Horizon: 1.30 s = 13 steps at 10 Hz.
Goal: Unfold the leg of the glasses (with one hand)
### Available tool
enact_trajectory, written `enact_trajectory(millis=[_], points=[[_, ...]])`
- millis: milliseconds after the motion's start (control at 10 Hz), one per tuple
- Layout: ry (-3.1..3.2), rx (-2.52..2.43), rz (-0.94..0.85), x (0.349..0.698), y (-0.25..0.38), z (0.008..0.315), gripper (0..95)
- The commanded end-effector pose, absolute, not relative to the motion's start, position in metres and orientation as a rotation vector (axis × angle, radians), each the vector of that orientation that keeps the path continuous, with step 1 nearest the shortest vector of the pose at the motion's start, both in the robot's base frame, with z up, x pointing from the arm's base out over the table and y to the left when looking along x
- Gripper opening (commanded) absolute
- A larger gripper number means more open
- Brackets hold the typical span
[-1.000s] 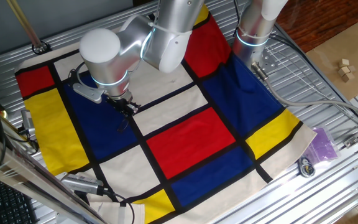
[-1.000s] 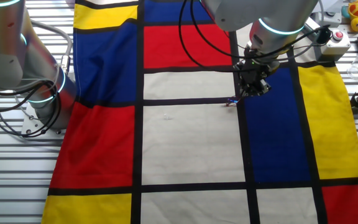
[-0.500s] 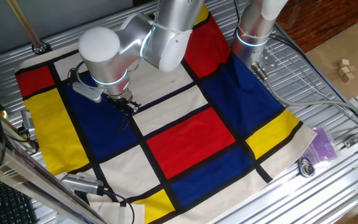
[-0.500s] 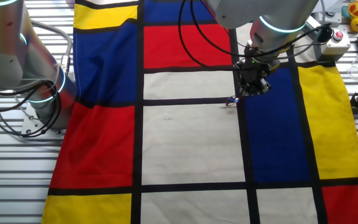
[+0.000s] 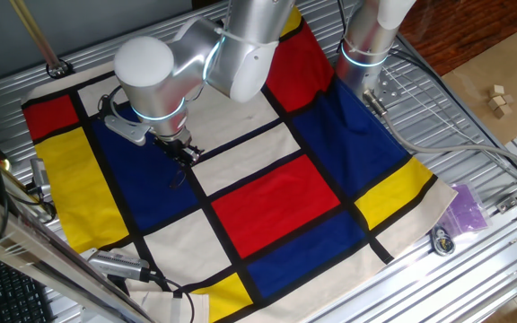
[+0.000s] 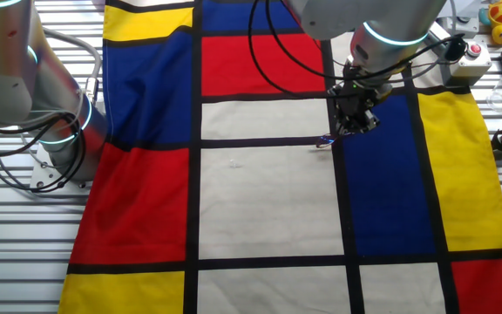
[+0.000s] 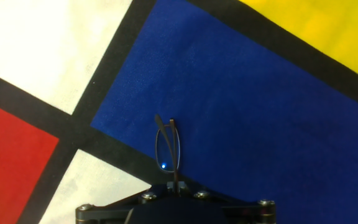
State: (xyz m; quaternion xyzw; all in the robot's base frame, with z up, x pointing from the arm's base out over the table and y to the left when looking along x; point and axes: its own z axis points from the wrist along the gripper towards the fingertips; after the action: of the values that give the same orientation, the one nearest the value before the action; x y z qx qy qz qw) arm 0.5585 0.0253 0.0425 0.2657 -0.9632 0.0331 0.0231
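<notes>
The fingers (image 6: 352, 125) hover low over the blue panel of the checked cloth (image 5: 276, 202) on the bench (image 5: 474, 260). The glasses (image 7: 167, 151) stand edge-on right at the fingertips, over the blue panel's corner by a black stripe. They look clamped on the frame, though I cannot tell for sure.

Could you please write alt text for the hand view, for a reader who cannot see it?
A tiny pair of thin wire-frame glasses sticks out edge-on from the gripper at the bottom of the frame, over a blue panel of the cloth. Black bands divide the cloth into blue, white, red and yellow panels.
</notes>
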Motion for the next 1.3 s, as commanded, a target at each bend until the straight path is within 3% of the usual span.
enact_trajectory(millis=[100,1300], points=[[-3.019,0.808,0.107,0.5586,0.0249,0.0424,0.0],[-3.190,0.792,0.069,0.5610,0.0260,0.0462,0.0]])
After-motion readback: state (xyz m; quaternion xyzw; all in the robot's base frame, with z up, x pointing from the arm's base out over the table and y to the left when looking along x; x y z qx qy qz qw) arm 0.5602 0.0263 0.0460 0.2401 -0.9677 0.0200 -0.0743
